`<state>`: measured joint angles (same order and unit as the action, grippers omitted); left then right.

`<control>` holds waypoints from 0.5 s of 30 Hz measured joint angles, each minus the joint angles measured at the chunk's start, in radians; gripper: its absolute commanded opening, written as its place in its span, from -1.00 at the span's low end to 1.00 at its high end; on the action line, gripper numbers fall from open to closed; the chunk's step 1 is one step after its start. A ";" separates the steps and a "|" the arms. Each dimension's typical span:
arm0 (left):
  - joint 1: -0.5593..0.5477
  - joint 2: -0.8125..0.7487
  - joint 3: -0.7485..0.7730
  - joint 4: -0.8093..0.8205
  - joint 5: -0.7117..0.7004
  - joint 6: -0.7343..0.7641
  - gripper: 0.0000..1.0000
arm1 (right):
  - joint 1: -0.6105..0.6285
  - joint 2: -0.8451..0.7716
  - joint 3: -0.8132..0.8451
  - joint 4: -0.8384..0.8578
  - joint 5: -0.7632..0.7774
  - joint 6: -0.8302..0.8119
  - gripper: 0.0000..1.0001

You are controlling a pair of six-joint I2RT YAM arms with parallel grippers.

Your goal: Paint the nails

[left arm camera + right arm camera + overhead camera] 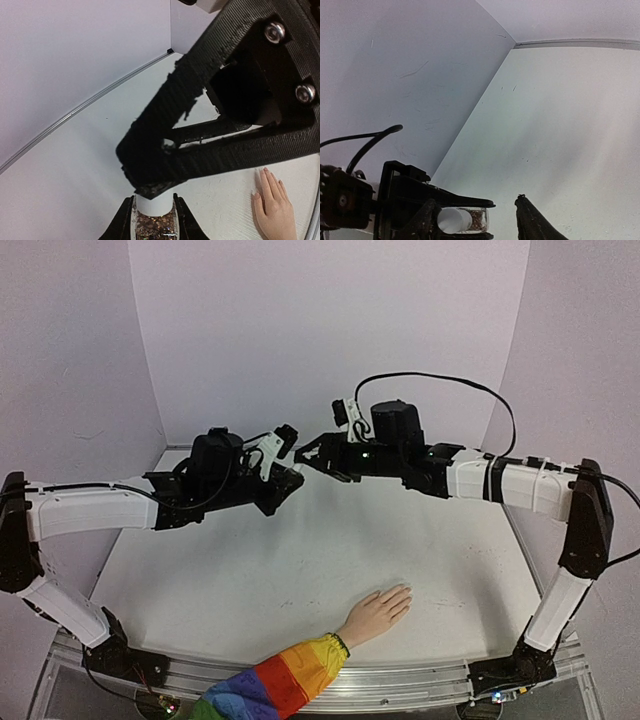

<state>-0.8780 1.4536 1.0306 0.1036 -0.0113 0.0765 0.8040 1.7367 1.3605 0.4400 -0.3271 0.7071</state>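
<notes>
While left gripper (288, 482) pinches the bottle (154, 206) and right gripper (306, 453) gapes, nails (405, 597) lie well apart

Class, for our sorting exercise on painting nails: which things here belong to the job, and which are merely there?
Job: hand; its nails; polish bottle, gripped in the left jaws; right jaws, open at its cap.
Just there: table; backdrop walls.

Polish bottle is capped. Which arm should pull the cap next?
Right. Its gripper stands open, facing the white cap, while the left gripper is shut on the polish bottle and should probably just hold it steady.
</notes>
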 measured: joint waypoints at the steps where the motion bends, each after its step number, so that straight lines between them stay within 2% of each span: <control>1: 0.000 0.003 0.002 -0.003 -0.001 0.003 -1.00 | 0.000 0.006 0.008 -0.001 -0.001 -0.002 -0.23; 3: -0.001 0.009 0.010 -0.009 -0.002 0.004 -1.00 | 0.004 0.017 0.018 0.001 -0.003 -0.001 -0.47; 5: -0.001 0.013 0.016 -0.017 -0.002 0.005 -1.00 | 0.005 0.019 0.022 0.003 -0.013 0.000 -0.51; 9: -0.002 0.014 0.020 -0.029 -0.003 0.004 -1.00 | 0.009 0.022 0.023 0.003 -0.025 -0.003 -0.75; 11: -0.003 0.014 0.024 -0.041 -0.002 0.003 -1.00 | 0.010 0.025 0.024 0.005 -0.032 -0.008 -1.00; 15: 0.007 0.014 0.031 -0.062 0.049 -0.005 -1.00 | 0.010 0.028 0.025 0.003 -0.067 -0.042 -1.00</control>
<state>-0.8707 1.4673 1.0611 0.0418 0.0380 0.0715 0.8135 1.7645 1.3857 0.4431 -0.3943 0.6647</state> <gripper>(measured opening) 0.222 0.148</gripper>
